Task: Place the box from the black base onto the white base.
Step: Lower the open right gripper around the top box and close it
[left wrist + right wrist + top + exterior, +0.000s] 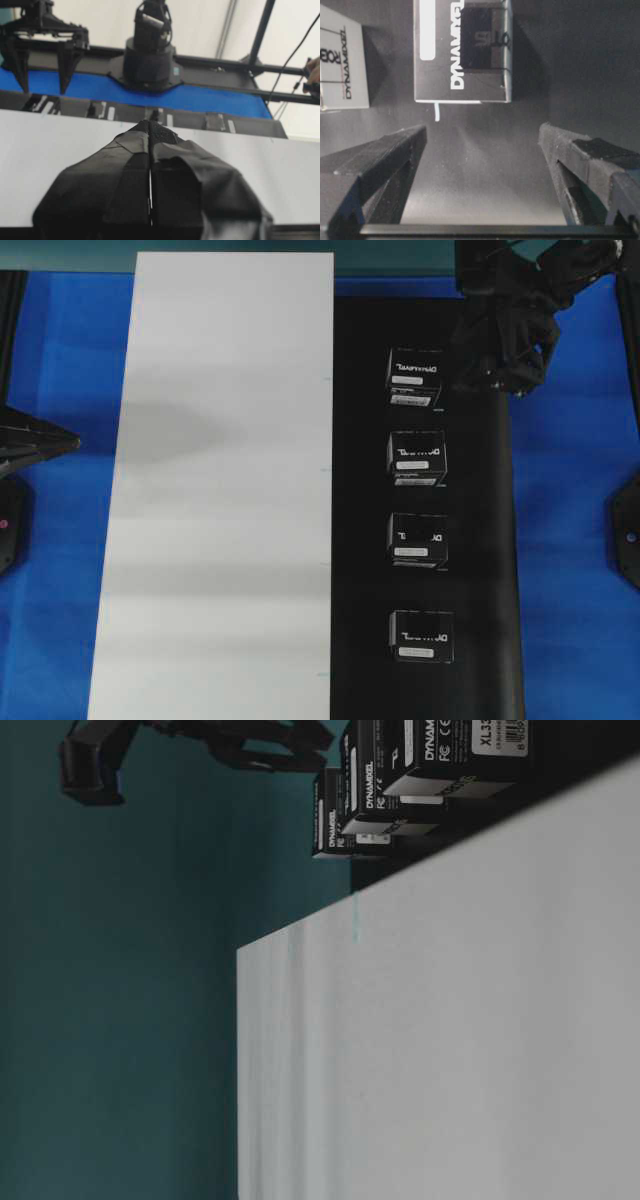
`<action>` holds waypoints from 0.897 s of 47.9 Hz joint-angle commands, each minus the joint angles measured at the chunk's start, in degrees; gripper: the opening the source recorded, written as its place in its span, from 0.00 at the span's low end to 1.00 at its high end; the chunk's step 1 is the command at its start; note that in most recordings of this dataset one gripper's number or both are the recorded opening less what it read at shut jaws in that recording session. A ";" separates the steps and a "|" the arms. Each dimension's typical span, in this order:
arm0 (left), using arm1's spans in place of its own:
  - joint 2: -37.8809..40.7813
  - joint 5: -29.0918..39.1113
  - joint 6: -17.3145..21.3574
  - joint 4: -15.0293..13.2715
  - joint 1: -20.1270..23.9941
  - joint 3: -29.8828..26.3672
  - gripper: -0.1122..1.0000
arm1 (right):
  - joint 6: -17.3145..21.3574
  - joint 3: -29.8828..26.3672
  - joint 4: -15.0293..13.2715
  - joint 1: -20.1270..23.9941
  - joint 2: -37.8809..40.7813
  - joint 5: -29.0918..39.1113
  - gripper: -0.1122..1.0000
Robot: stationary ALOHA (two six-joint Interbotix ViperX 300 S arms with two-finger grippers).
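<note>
Four black boxes sit in a row on the black base [420, 490]. The top box [415, 378] is just beside the right gripper [497, 365], whose jaws are spread wide and hold nothing. The white base [220, 490] looks bare. The left gripper [150, 131] has its jaws pressed together.

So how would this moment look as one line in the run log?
right claw: open, above the black base, near the farthest box | left claw: shut | white base: no boxes
</note>
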 commanded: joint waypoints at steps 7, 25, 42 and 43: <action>0.79 -0.26 -0.09 0.18 0.26 -1.23 0.05 | -0.09 0.18 0.35 2.02 1.32 -2.37 1.00; 0.88 -0.26 -0.09 0.18 0.18 -1.14 0.05 | 0.00 -0.09 0.35 4.57 4.22 -6.33 1.00; 0.97 -0.26 -0.18 0.18 0.26 -1.05 0.05 | 0.62 -0.18 1.41 7.03 5.01 -7.47 1.00; 0.97 -0.26 -0.18 0.18 0.18 -1.14 0.05 | 0.79 -0.18 1.49 7.21 5.10 -7.82 1.00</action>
